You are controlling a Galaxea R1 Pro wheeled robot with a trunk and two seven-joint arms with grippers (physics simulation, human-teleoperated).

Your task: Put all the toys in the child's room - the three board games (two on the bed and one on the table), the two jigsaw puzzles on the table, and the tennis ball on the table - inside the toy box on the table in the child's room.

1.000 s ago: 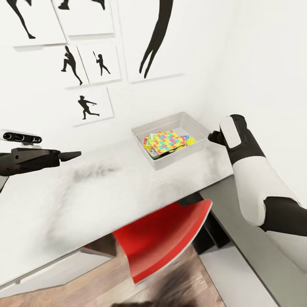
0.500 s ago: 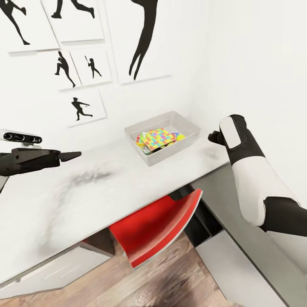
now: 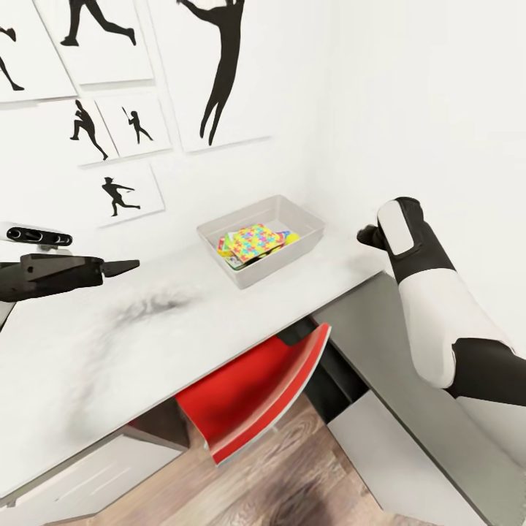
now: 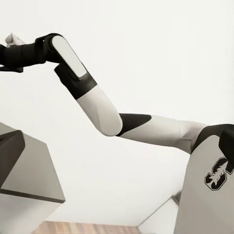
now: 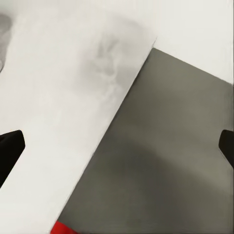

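The left gripper (image 3: 120,267) hangs in the air over the left part of the bench (image 3: 109,343), its dark fingers spread wide apart and holding nothing. The right gripper (image 3: 367,235) sits at the end of the bent white and black right arm (image 3: 431,314), just off the bench's right end; in the head view it is mostly hidden behind the forearm, but the right wrist view shows its two dark fingertips (image 5: 9,148) at opposite edges of the picture, spread wide apart and empty, above the pale bench top and a grey panel (image 5: 165,161) beside it. The toy box (image 3: 212,235), a light grey bin with sloping sides, stands on the bench near its far right corner, close to the wall. Inside it a jigsaw puzzle (image 3: 252,241) with yellow, pink and blue pieces lies on top of other flat colourful toys, whose edges show beneath it; I cannot tell them apart. The rest of the bench top is white with a grey smudge. A red chair (image 3: 248,394) is tucked under the bench's front edge, above a wood-plank floor (image 3: 292,475). Black sports silhouette pictures (image 3: 219,66) hang on the white wall behind the bench.
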